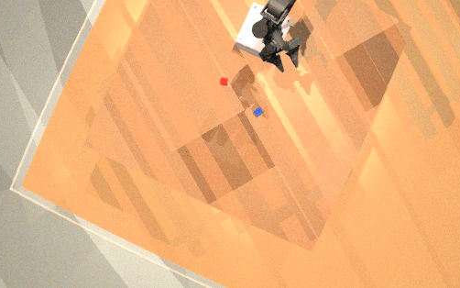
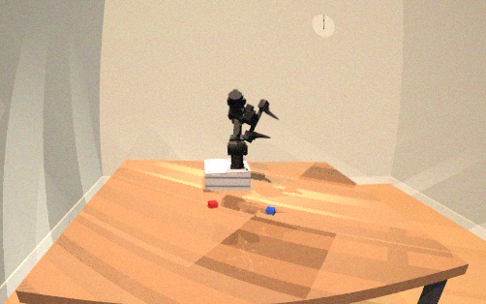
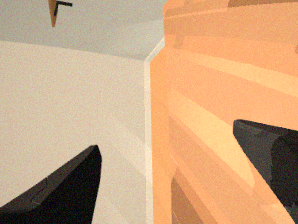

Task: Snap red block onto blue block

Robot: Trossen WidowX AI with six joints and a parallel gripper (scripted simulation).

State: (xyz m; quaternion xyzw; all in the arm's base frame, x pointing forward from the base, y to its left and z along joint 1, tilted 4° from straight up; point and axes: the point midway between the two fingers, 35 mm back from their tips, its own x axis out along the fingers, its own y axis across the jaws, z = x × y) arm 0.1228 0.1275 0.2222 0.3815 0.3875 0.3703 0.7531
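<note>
Round clock (image 2: 323, 25) on beige wall (image 2: 191, 58).

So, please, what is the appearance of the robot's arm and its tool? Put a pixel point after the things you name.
The arm (image 1: 277, 10) (image 2: 236, 116) is dark, nearly black, with chunky rounded joints. The tool (image 1: 290, 70) (image 2: 274, 128) (image 3: 166, 139) is equally dark, with two wedge-shaped fingers tapering to points. No coloured markings are visible.

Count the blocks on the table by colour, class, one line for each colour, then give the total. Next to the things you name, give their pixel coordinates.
Red block (image 1: 224, 82) (image 2: 213, 204): 1
Blue block (image 1: 258, 112) (image 2: 270, 211): 1
Total: 2
</note>
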